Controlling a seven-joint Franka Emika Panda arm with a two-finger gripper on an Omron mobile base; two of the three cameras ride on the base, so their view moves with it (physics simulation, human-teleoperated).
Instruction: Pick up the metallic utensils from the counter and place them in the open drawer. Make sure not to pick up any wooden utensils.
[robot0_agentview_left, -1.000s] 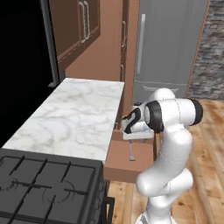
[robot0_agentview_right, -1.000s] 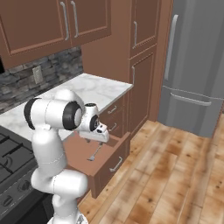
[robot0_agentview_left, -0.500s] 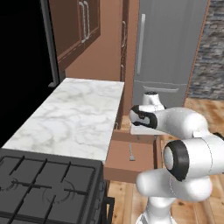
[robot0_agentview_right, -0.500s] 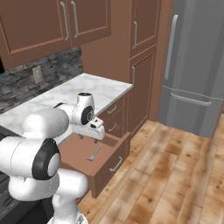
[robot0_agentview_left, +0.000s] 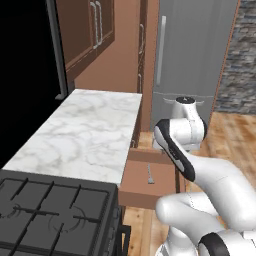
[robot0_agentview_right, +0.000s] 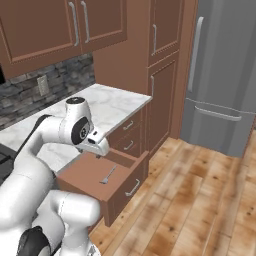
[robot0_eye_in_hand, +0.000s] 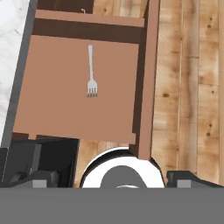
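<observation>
A: The fork is seen lying flat near the middle of the open drawer, beside the counter.

B: And the gripper is spread wide above it, nothing held.

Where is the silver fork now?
The fork lies flat on the floor of the open drawer, beside the marble counter, near the drawer's middle.
</observation>
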